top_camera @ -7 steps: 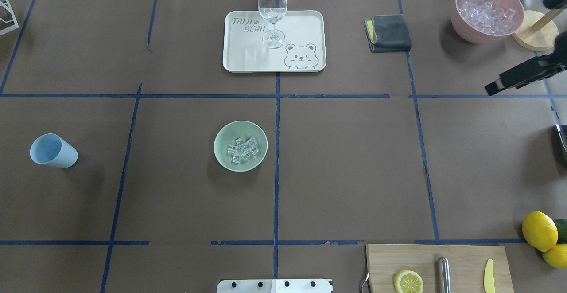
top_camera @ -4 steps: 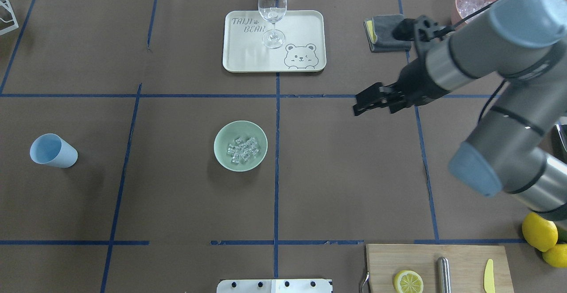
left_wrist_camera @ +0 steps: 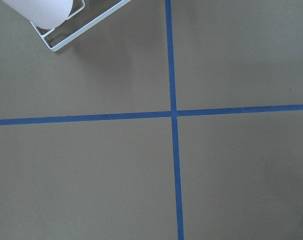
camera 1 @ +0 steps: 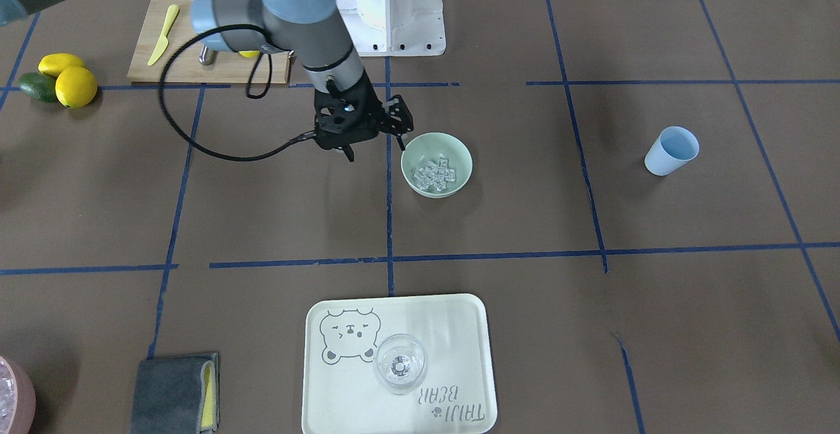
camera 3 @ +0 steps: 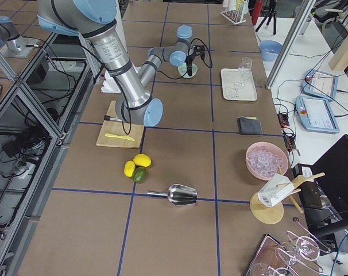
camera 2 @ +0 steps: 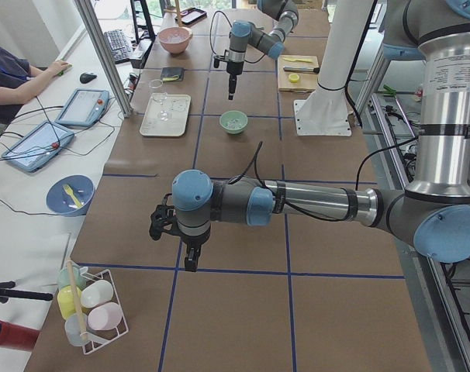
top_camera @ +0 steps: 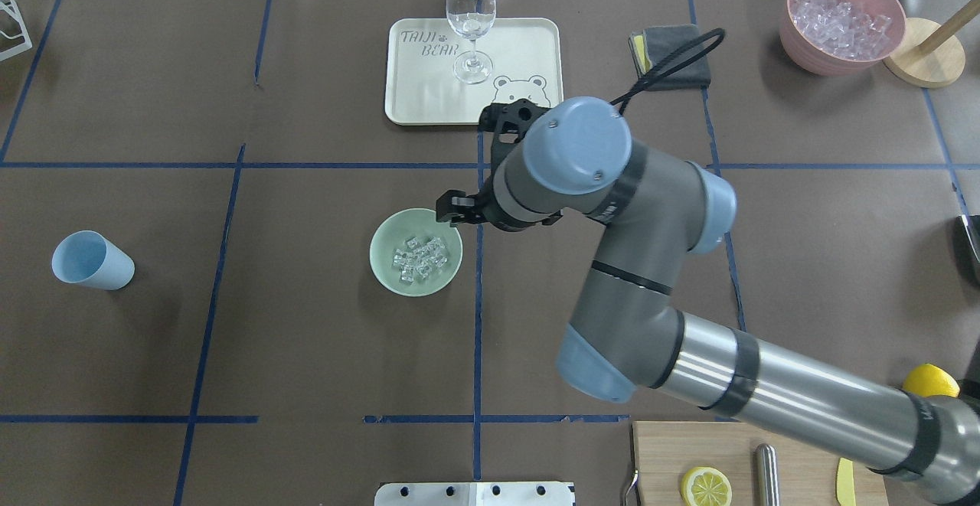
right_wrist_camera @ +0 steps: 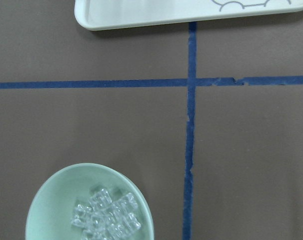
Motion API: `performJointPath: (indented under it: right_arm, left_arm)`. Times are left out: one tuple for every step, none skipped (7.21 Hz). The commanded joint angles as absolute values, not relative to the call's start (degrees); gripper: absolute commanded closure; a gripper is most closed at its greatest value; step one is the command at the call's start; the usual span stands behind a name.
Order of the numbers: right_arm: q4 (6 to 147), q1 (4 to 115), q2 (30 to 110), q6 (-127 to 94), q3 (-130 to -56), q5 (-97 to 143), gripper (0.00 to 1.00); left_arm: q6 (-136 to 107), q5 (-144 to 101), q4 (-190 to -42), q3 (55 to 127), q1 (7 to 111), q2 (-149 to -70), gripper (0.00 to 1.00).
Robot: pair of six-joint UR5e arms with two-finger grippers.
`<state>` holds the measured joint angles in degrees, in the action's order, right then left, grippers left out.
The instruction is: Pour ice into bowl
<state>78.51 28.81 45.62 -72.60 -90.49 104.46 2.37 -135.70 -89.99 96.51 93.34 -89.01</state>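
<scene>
The mint-green bowl stands near the table's middle with a handful of clear ice cubes in it. It also shows in the front view with the ice, and in the right wrist view with the ice. My right gripper hangs open and empty just beside the bowl's rim, on the robot's right of it. One of its fingers shows over the rim from overhead. My left gripper shows only in the left side view, over bare table; I cannot tell if it is open or shut.
A blue cup stands at the far left. A cream tray with a wine glass stands at the back. A pink bowl of ice and a grey cloth are back right. A cutting board is front right.
My right arm has swept in from the table's right edge toward the middle and now hangs beside the bowl. The bowl, ice and cup have not moved.
</scene>
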Motion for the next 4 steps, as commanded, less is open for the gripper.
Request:
performJointPath:
  right_arm:
    - [79.7, 26.0, 39.1, -74.5, -80.4, 101.8, 0.01]
    - [79.7, 25.8, 39.5, -74.4, -79.5, 101.7, 0.10]
    - [79.8, 25.8, 39.8, -74.4, -78.9, 101.9, 0.29]
    - [79.9, 25.8, 40.0, -73.9, -78.9, 102.2, 0.75]
  left_arm:
    - [2.4, -135.7, -90.2, 96.4, 93.3, -88.9, 0.00]
    - [2.4, -135.7, -90.2, 96.4, 93.3, -88.9, 0.00]
    - [2.4, -135.7, -90.2, 96.4, 93.3, -88.9, 0.00]
    - [2.5, -135.7, -90.2, 96.3, 93.3, -88.9, 0.00]
